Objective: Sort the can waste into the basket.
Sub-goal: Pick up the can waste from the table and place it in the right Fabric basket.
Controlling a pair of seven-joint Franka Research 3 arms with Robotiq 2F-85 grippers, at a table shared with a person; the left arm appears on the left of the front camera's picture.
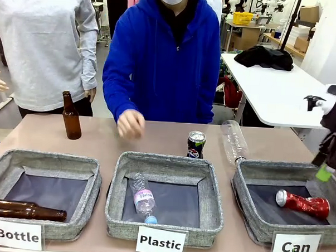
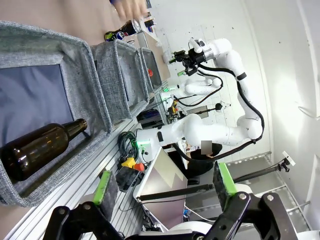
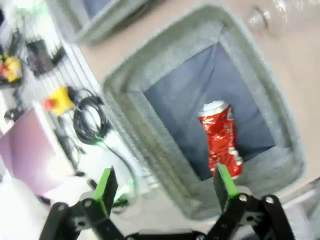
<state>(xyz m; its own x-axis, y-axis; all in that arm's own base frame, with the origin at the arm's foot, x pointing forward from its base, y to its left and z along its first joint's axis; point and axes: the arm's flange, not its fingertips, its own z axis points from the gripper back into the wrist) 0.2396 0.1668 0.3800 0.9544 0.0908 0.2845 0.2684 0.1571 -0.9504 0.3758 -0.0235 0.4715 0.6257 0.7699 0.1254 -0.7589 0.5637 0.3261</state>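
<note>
We see the red can [image 1: 303, 203] lying on its side on the dark floor of the "Can" basket [image 1: 244, 199] at the lower right of the front view, its silver end toward the picture's left. The black can [image 1: 196, 144] stands upright on the table near the middle, just behind the far rim of the "Plastic" basket [image 1: 166, 162]. The right gripper [image 1: 325, 172] hangs at the right edge above the "Can" basket; in its wrist view we see its fingers spread wide with nothing between them, over the basket's opening. The left gripper [image 2: 164, 184] is likewise spread and empty in its own view. A clear bottle [image 1: 233, 141] leans tilted at the far left corner of the "Can" basket. Another plastic bottle [image 1: 142, 198] lies inside the "Plastic" basket. At the lower left, a brown bottle [image 1: 25, 210] lies in the "Bottle" basket [image 1: 44, 158], and a second brown bottle [image 1: 71, 116] stands upright on the table behind it. The person's hand [image 1: 130, 124] hovers closed over the table's far side, left of the black can.
</note>
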